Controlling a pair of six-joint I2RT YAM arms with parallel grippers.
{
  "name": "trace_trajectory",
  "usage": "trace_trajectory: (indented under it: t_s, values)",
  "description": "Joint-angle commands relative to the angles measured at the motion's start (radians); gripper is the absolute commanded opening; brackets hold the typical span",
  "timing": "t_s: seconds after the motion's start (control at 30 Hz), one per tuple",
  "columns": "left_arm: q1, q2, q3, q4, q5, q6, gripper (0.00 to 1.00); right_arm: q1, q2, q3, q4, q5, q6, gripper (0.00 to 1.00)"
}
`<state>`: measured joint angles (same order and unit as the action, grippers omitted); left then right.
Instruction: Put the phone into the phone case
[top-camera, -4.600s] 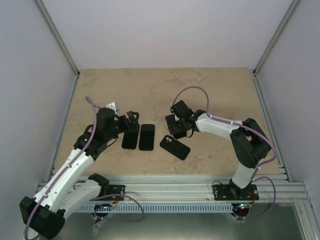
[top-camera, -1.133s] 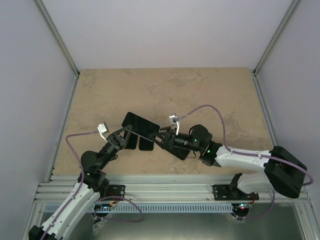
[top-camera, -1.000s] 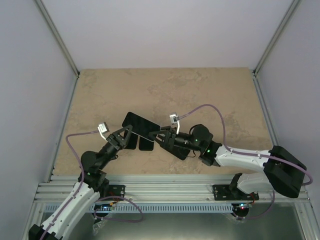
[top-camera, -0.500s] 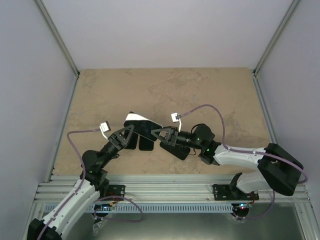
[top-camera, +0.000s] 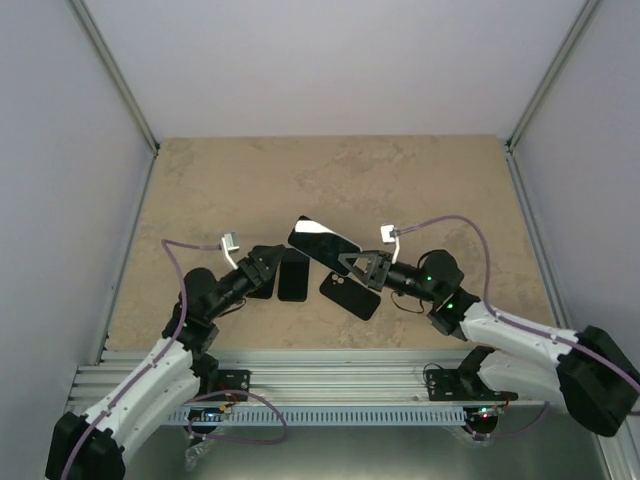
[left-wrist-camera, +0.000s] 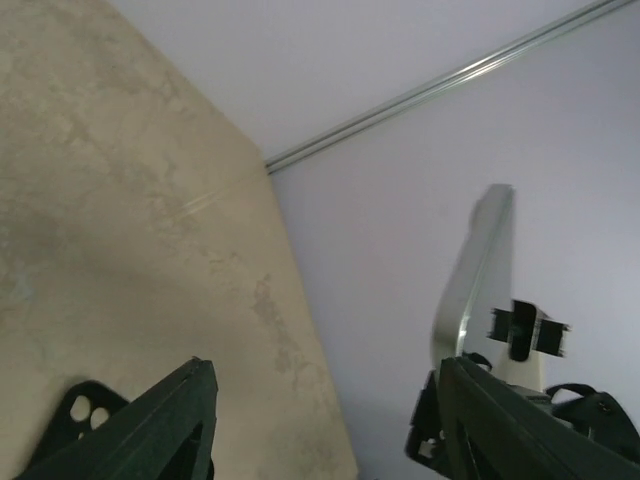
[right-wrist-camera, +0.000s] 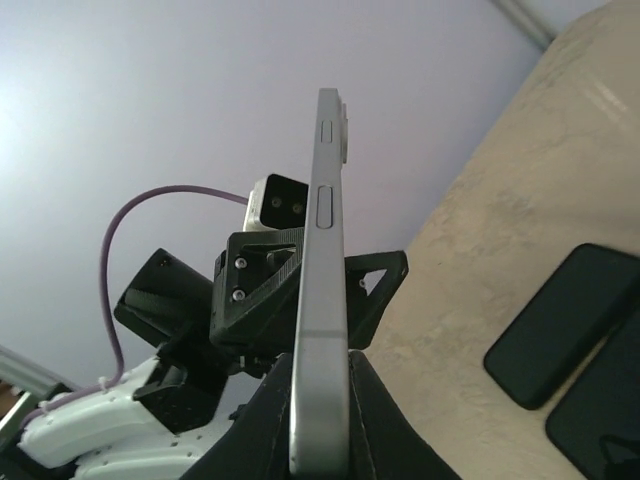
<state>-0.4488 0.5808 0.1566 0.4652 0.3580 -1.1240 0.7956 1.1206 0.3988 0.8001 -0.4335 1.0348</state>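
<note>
The right gripper (top-camera: 359, 266) is clamped on the lower end of the phone (top-camera: 324, 242), which it holds tilted up off the table (top-camera: 430, 180); in the right wrist view the phone's silver edge with its side buttons stands upright between the fingers. The phone case (top-camera: 350, 295) (black, camera cut-outs showing) lies flat on the table just below the gripper, apart from the phone. The left gripper (top-camera: 263, 270) has its fingers (left-wrist-camera: 165, 425) spread wide with nothing between them, beside a flat black slab (top-camera: 293, 274) lying left of the case.
</note>
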Motion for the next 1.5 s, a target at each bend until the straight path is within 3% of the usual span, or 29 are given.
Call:
trace_trajectory:
  t_s: [0.0,0.13,0.33,0.7,1.1,1.33,1.47]
  values:
    - [0.002,0.108,0.112,-0.214,0.019,0.139,0.66,-0.061,-0.142,-0.016,-0.155,0.032,-0.066,0.00]
    - [-0.032,0.270,0.213,-0.339,0.023,0.222,0.70,-0.114,-0.283,-0.030,-0.347,0.086,-0.106,0.01]
    - [-0.193,0.485,0.399,-0.558,-0.133,0.356,0.74,-0.166,-0.445,-0.021,-0.591,0.149,-0.156,0.00]
    - [-0.314,0.812,0.638,-0.778,-0.345,0.494,0.71,-0.188,-0.562,0.007,-0.920,0.256,-0.193,0.01]
    - [-0.370,1.123,0.821,-0.850,-0.408,0.579,0.47,-0.193,-0.609,0.001,-1.070,0.278,-0.199,0.01]
    - [-0.373,1.200,0.866,-0.871,-0.452,0.559,0.23,-0.194,-0.564,0.016,-1.081,0.237,-0.207,0.01]
    - [-0.373,1.199,0.851,-0.871,-0.453,0.526,0.15,-0.195,-0.538,0.030,-1.081,0.205,-0.215,0.01]
